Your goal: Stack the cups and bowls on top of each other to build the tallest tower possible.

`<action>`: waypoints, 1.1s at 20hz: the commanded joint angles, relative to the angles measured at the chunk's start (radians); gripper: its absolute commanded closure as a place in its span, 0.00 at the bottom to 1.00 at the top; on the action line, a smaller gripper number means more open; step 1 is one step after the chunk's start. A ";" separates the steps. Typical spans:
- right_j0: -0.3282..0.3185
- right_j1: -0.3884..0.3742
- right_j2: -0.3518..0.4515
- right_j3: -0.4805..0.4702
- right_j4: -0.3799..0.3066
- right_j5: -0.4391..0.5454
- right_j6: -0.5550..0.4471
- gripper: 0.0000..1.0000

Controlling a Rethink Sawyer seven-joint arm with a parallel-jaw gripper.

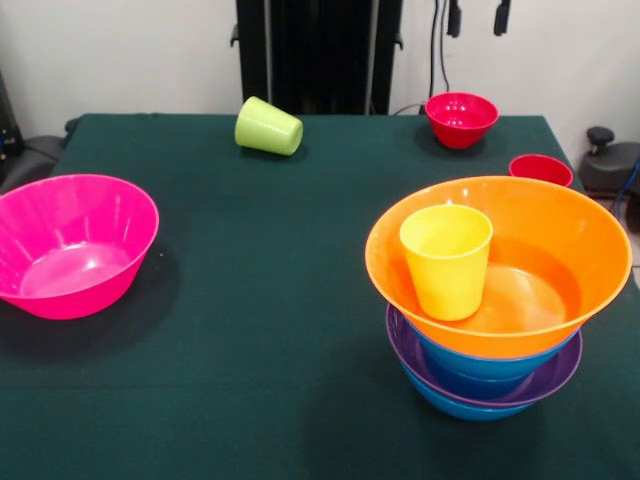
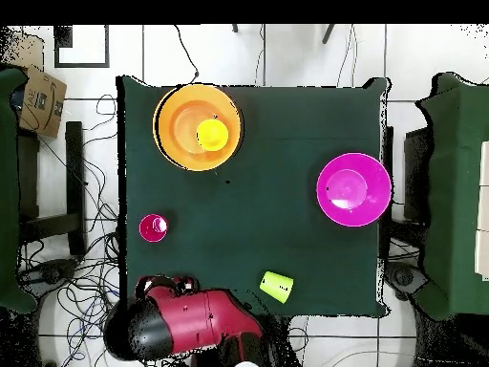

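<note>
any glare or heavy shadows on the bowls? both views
Front view: soft highlights inside the pink bowl and the orange bowl, no blown-out glare; a dark shadow lies on the cloth under the pink bowl and beneath the tower. Overhead view: a small bright spot inside the pink bowl; the yellow cup reads clearly; shadows are faint.

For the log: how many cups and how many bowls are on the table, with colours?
Cups: 3: yellow cup, lime green cup, red cup
Bowls: 6: pink bowl, orange bowl, small red bowl, purple bowl, upper blue bowl, lower blue bowl
Total: 9
</note>
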 commanded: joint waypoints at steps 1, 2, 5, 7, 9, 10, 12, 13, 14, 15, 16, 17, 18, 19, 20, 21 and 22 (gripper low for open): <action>0.030 0.013 0.023 0.098 -0.009 0.053 0.081 0.00; 0.034 0.024 0.009 0.095 -0.023 0.046 0.084 0.00; 0.032 0.051 -0.013 0.096 -0.052 0.012 0.083 0.00; 0.037 0.076 -0.033 0.097 -0.075 -0.019 0.088 0.00; 0.031 0.105 -0.051 0.096 -0.098 -0.053 0.086 0.00; 0.032 0.121 -0.060 0.094 -0.107 -0.070 0.088 0.00; 0.037 0.156 -0.078 0.083 -0.125 -0.101 0.093 0.00; 0.040 0.171 -0.085 0.079 -0.132 -0.115 0.096 0.00; 0.045 0.194 -0.098 0.065 -0.142 -0.128 0.098 0.00; 0.050 0.207 -0.107 0.059 -0.148 -0.138 0.101 0.00; 0.052 0.227 -0.118 0.049 -0.157 -0.152 0.102 0.00; 0.056 0.240 -0.126 0.044 -0.163 -0.163 0.104 0.00; 0.051 0.251 -0.132 0.038 -0.169 -0.170 0.101 0.00; 0.056 0.258 -0.138 0.034 -0.171 -0.176 0.104 0.00; 0.054 0.265 -0.141 0.028 -0.173 -0.176 0.101 0.00; 0.052 0.271 -0.143 0.022 -0.175 -0.177 0.099 0.00; 0.048 0.278 -0.142 0.019 -0.177 -0.182 0.095 0.00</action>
